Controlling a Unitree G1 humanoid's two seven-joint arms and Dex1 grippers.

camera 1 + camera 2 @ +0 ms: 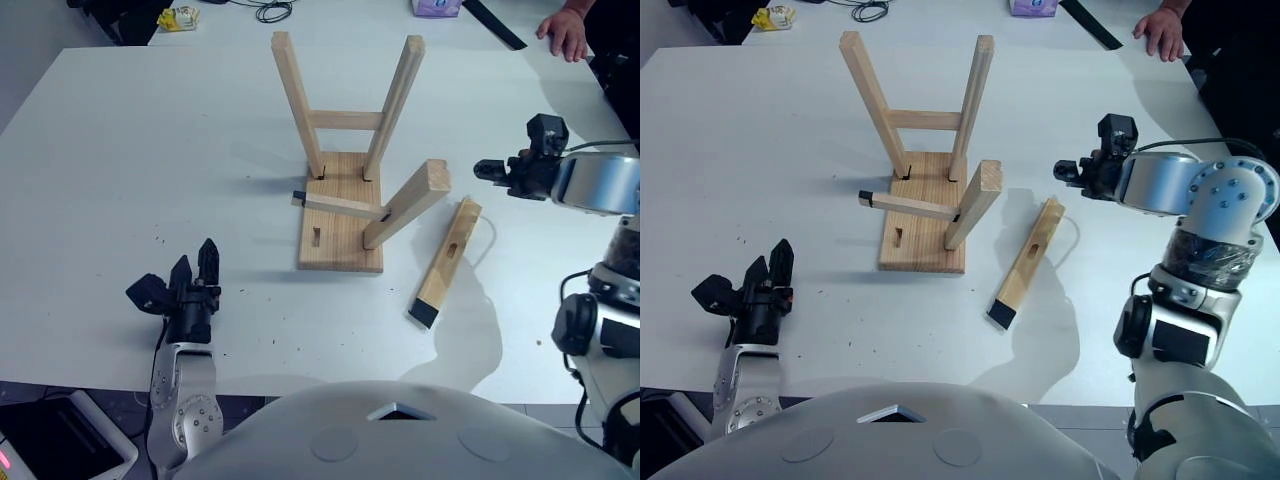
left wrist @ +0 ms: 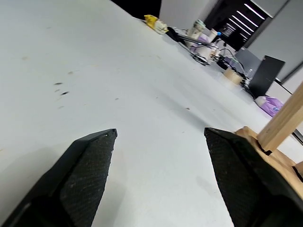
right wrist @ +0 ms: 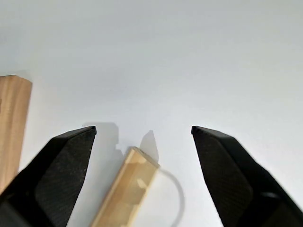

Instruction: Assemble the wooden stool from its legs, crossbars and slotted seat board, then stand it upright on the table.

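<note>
The slotted seat board (image 1: 341,240) lies flat mid-table. Two legs (image 1: 298,100) stand in its far slots, joined by a crossbar (image 1: 346,120). A third leg (image 1: 408,203) leans over the board's right side, with a crossbar (image 1: 335,205) sticking out of it to the left. The fourth leg (image 1: 447,262) lies loose on the table to the right, dark tip nearest me. My left gripper (image 1: 195,260) is open near the front edge, left of the board. My right gripper (image 1: 482,169) hovers open above the loose leg's (image 3: 127,185) far end, nothing between its fingers (image 3: 66,165).
A person's hand (image 1: 567,31) rests at the far right corner of the table. A purple pack (image 1: 437,7), a black strap (image 1: 495,23) and a yellow item (image 1: 178,17) lie along the far edge. Wide bare tabletop (image 1: 150,150) lies to the left.
</note>
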